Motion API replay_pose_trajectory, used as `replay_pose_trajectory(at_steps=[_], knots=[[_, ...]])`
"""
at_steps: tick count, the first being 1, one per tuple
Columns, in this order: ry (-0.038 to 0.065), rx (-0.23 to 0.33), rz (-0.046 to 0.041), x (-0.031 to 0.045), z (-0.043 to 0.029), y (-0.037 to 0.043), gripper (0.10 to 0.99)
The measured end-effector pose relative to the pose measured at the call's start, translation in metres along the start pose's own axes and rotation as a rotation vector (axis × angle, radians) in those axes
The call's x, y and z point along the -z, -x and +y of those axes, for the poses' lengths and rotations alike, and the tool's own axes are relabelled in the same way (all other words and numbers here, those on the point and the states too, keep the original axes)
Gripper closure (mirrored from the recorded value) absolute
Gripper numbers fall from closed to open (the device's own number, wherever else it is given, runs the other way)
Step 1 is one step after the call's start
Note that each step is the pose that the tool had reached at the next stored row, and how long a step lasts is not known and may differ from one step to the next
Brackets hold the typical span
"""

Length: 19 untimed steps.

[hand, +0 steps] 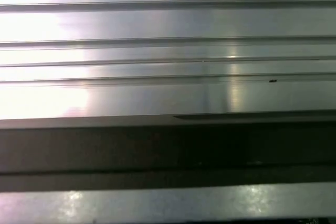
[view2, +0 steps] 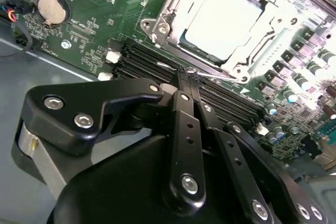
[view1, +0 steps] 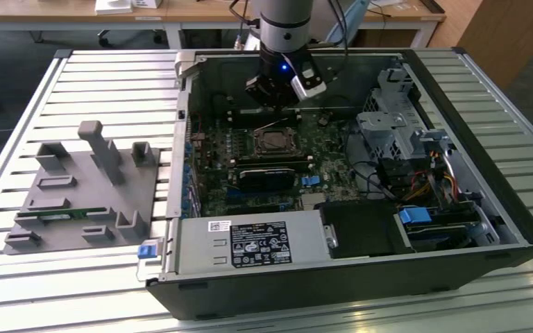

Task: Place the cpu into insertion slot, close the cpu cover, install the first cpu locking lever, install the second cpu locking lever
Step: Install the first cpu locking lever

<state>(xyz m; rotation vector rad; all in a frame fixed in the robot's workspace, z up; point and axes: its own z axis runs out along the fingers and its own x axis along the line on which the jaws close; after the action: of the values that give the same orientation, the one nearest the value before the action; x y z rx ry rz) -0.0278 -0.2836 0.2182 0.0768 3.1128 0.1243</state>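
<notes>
Fingers (view2: 184,129) of my gripper (view2: 185,73) sit nearest the lens in the second wrist view, black and pressed together, nothing between them. Their tips rest over the long black memory slots (view2: 157,61), just beside the insertion slot (view2: 157,27).

Just beyond the tips, a thin silvery locking lever (view2: 212,74) runs along the socket's near edge; I judge the tips are at or touching it, though I cannot tell contact for certain. Past the lever, the cpu (view2: 220,22) lies flat in the socket, its pale metal face showing through the cut-out of the cpu cover (view2: 176,3), which appears closed down around it.

So I judge seating and cover closing done, and a lever step is in hand. Which lever, and whether it is latched, I cannot tell. The next move, as I judge it, calls for a firm sideways-and-down push to tuck the lever under its hook without slipping onto the board.

Farther out, in the exterior view, the arm (view1: 283,28) hangs inside the open computer case (view1: 452,208), above the socket.
</notes>
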Motion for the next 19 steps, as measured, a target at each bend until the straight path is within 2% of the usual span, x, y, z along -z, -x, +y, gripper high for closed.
replay_pose_trajectory(at_steps=[9,19], knots=[[0.0,-0.001,0.0082,-0.0116,-0.0006,0.0054,0.98],[-0.001,-0.001,0.0144,-0.0162,-0.0009,0.0069,0.98]])
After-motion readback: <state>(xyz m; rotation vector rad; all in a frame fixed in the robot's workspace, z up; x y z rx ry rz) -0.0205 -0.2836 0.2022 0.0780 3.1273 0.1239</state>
